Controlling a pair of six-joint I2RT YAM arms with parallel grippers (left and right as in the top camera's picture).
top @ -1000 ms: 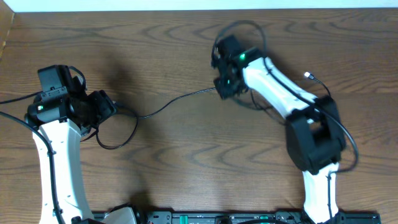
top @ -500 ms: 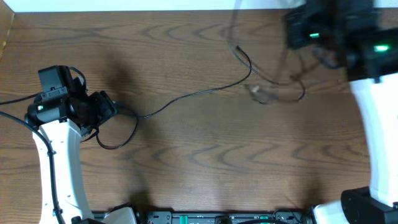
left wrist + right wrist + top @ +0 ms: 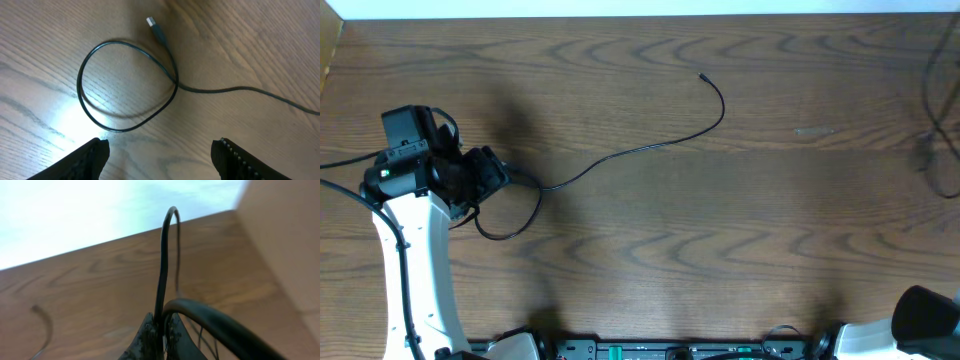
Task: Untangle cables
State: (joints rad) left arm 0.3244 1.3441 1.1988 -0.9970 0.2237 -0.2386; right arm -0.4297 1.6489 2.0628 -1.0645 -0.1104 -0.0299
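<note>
While the left gripper (image 3: 160, 152) hangs w/ jaws spread wide and nothing between them, a black cable (image 3: 620, 155) lies on the wooden table (image 3: 740, 250) right below it. It curls into a loop (image 3: 85, 100) that crosses over itself, w/ a silver-tipped plug (image 3: 151, 22) just outside the loop. The rest runs toward the table's far centre, where its free end (image 3: 702, 75) hooks back. The right gripper (image 3: 159, 337) is out of the overhead view. Its wrist cam shows the fingers clenched on a thin black cord (image 3: 162, 265), which rises from the pinch and bends over. Blurred cords (image 3: 928, 100) show at the far right edge.
</note>
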